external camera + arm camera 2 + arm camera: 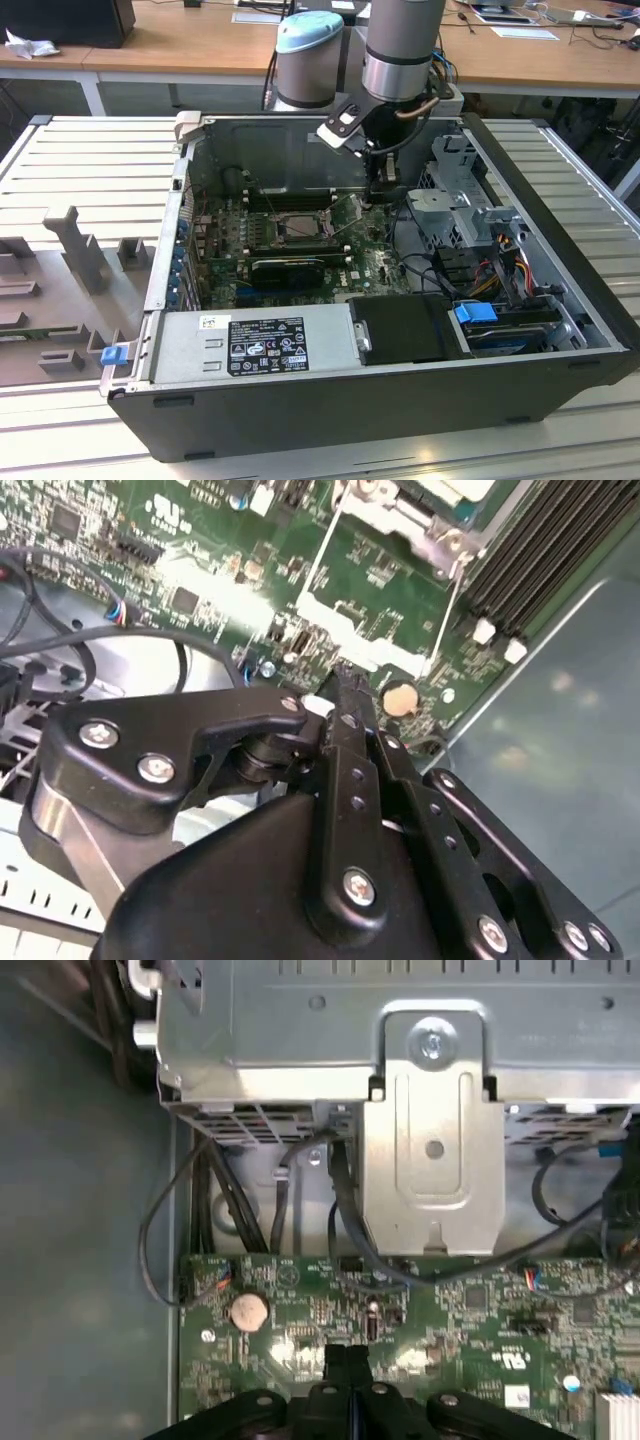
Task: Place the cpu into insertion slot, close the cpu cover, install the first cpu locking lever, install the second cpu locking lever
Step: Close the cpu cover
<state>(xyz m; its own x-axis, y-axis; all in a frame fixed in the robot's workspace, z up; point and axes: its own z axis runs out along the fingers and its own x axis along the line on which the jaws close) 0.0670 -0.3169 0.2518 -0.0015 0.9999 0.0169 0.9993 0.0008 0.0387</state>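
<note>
In the exterior view my gripper [385, 193] reaches down into the open computer case, over the green motherboard [370, 262]. It is just to the exterior view's right of the insertion slot [295, 230]. The cpu cover [346, 213] stands tilted up, open, between the slot and the gripper. In the second wrist view my shut black gripper [341, 683] ends right next to the free edge of the cpu cover [365, 652], with nothing seen between the fingers. A pale face at the slot looks like the cpu [462, 488]. In the first wrist view the gripper [347, 1357] hangs over the board.
A grey drive cage [430, 1160] with black cables stands close beyond the gripper. A coin battery [248, 1309] lies on the board near the fingertips. Long black memory slots [540, 550] run beside the socket. The power supply [250, 345] fills the case's near side.
</note>
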